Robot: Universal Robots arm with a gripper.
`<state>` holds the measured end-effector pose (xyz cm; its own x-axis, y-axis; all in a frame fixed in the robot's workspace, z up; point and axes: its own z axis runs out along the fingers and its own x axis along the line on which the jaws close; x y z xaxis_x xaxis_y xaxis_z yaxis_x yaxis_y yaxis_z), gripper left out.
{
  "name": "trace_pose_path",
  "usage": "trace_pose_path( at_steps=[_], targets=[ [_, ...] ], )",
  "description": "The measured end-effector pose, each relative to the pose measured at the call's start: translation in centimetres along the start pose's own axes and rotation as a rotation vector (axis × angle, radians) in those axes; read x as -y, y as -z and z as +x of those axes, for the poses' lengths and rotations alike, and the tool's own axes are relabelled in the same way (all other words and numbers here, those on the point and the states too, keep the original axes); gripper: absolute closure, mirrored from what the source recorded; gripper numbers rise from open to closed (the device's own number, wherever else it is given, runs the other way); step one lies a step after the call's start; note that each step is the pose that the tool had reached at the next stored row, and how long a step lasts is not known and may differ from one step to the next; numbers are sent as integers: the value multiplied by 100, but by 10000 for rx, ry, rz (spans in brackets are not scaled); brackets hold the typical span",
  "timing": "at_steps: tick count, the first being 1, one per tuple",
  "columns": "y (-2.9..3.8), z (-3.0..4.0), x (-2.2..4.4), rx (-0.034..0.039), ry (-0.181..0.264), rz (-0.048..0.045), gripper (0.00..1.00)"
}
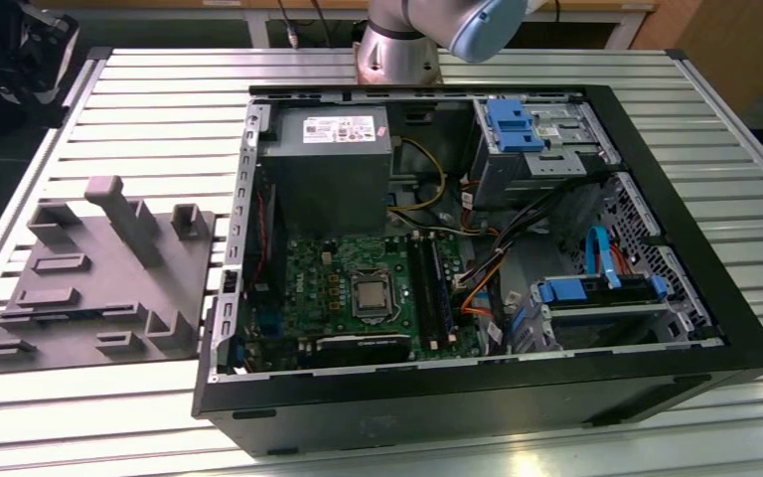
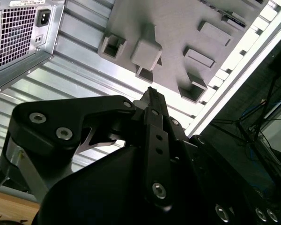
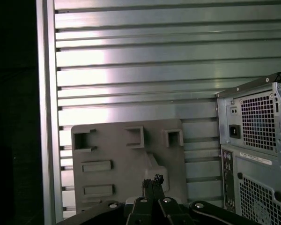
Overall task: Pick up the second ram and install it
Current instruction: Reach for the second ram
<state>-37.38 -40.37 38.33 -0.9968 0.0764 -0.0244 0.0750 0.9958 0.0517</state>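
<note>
My gripper (image 3: 152, 180) is shut, its two black fingers pressed together with nothing between them; in the second wrist view the gripper (image 2: 152, 93) tapers to one narrow tip. It hangs high above the grey holder tray (image 3: 126, 164), which lies on the slatted table at the exterior view's left. A thin dark strip that looks like the second ram (image 1: 79, 314) sits on edge in a slot near the tray's (image 1: 103, 288) front end, and a dark piece (image 2: 234, 21) shows at that end. The motherboard's memory slots (image 1: 432, 290) lie inside the open computer case (image 1: 488, 388).
The tray carries a tall post (image 1: 119, 214) and several raised blocks and pockets. The case holds a power supply (image 1: 329, 159), cables and blue drive brackets (image 1: 512, 124). The arm's base (image 1: 401, 45) stands behind the case. The table edge (image 3: 47, 117) runs beside the tray.
</note>
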Motion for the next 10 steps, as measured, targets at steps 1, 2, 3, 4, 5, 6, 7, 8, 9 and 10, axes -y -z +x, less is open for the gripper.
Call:
trace_pose_path(
  at_steps=[1,2,3,4,5,6,7,8,9,10],
  targets=[
    [0,2,1,0,0,0,89],
    [0,4,1,1,0,0,89],
    [0,7,2,0,0,0,89],
    [0,9,2,1,-1,0,89],
    [0,11,3,0,0,0,89],
    [0,13,3,0,0,0,89],
    [0,15,3,0,0,0,89],
    [1,17,4,0,0,0,89],
    [0,19,4,0,0,0,89],
    [1,22,5,0,0,0,89]
  ],
)
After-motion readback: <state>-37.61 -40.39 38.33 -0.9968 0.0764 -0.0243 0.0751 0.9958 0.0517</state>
